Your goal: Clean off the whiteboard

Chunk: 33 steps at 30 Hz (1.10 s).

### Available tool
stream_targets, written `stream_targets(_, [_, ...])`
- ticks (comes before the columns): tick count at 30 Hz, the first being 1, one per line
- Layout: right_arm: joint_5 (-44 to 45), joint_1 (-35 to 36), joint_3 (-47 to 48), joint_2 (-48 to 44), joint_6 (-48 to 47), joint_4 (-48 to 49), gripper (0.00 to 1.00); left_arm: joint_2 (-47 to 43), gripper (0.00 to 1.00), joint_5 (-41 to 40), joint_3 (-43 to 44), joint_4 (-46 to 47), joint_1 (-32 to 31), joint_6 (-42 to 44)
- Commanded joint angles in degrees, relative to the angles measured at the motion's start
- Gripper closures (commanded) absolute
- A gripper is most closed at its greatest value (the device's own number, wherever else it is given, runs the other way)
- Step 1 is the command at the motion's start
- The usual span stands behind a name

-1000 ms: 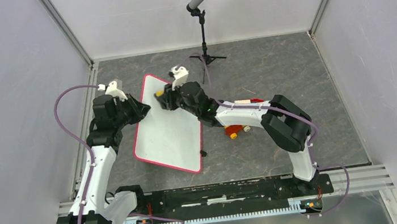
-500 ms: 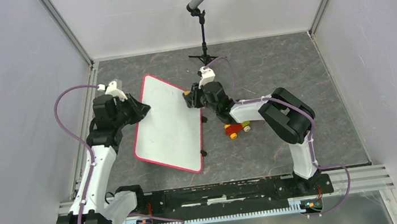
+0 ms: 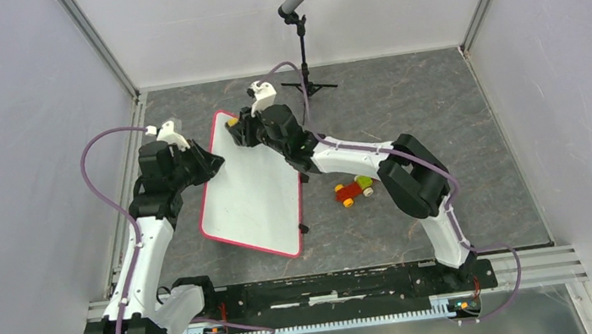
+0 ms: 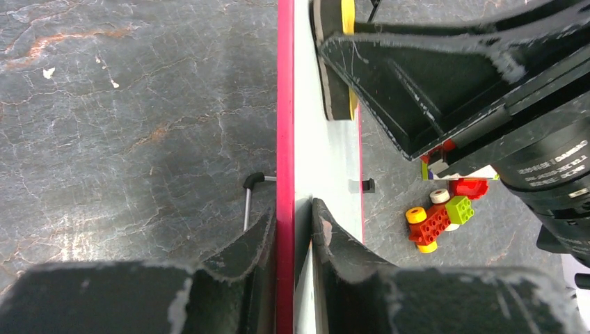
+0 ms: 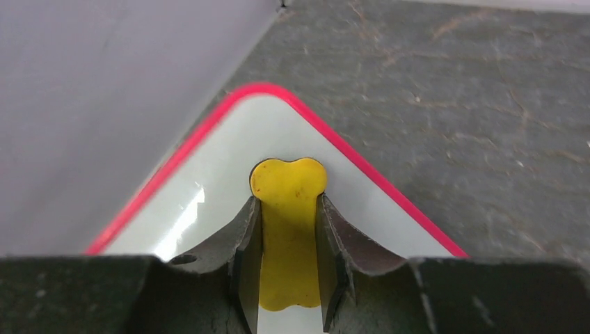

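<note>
The whiteboard (image 3: 249, 191), white with a thin red-pink frame, lies tilted on the dark floor left of centre, with no writing visible. My left gripper (image 3: 214, 165) is shut on its left edge; in the left wrist view the fingers (image 4: 323, 233) clamp the red frame (image 4: 284, 125). My right gripper (image 3: 234, 127) is shut on a yellow eraser (image 5: 289, 229) and presses it on the board's far corner (image 5: 264, 89). The eraser also shows in the left wrist view (image 4: 346, 10).
A small toy car of red, yellow and green bricks (image 3: 353, 191) lies right of the board and shows in the left wrist view (image 4: 440, 219). A microphone on a black stand (image 3: 303, 42) stands at the back. Grey walls enclose the floor on three sides.
My right gripper with the eraser swept from the board's upper part to its right edge, then back left and farther away to the far corner. The left gripper and the board stayed put.
</note>
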Motion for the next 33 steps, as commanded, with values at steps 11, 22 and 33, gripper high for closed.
stream_targets(11, [-2.81, -5.09, -19.93, -0.11, 2.16, 2.39, 0.81, -0.22, 0.98, 5.14, -0.46, -3.25, -1.41, -0.25])
stream_targets(22, [-5.30, 0.19, -13.74, -3.73, -1.52, -2.26, 0.82, -0.21, 0.98, 3.68, -0.50, -3.25, -1.42, 0.17])
stream_targets(33, [-6.81, 9.81, -26.35, -14.49, -5.85, 2.86, 0.81, 0.28, 0.98, 2.48, -0.40, -3.77, -1.44, 0.61])
